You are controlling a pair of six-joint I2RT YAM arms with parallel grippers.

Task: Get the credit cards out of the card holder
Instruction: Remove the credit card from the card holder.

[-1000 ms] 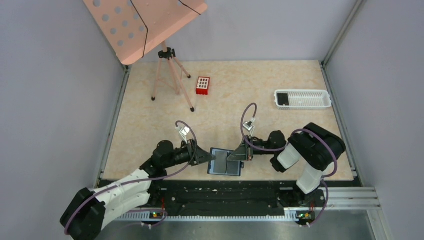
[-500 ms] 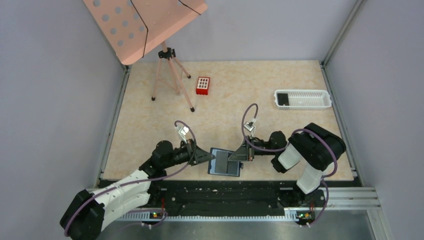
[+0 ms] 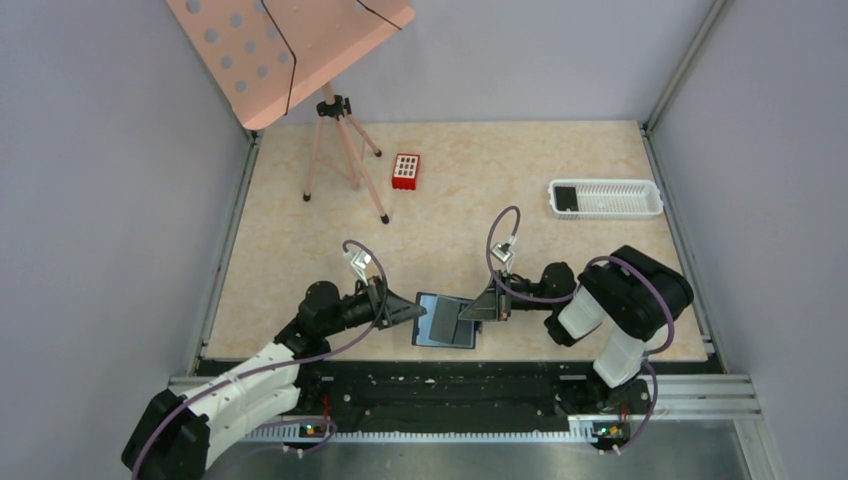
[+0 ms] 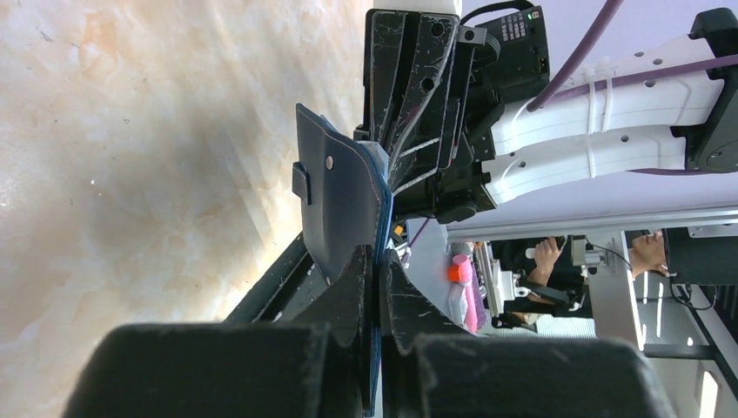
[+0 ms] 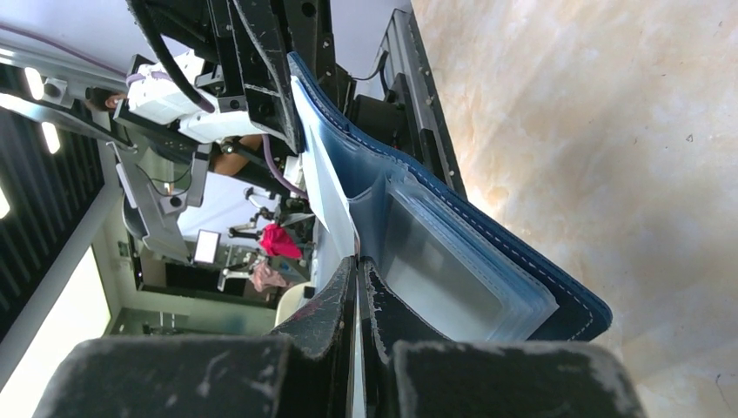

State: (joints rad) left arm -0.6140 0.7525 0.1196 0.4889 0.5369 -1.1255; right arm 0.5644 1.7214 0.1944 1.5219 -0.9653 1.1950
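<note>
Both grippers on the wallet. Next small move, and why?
Probably open the right gripper, then re-grip the card holder a little nearer the left gripper. Both are shut on it: left on the cover edge, right on a pale inner leaf. No dark card edge shows in either wrist view, so the pockets need exposing first.

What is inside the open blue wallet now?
Clear plastic pockets and a pale thin sheet, which the right gripper pinches. Whether dark cards lie in the pockets cannot be seen; the left gripper covers one edge of the wallet.
</note>
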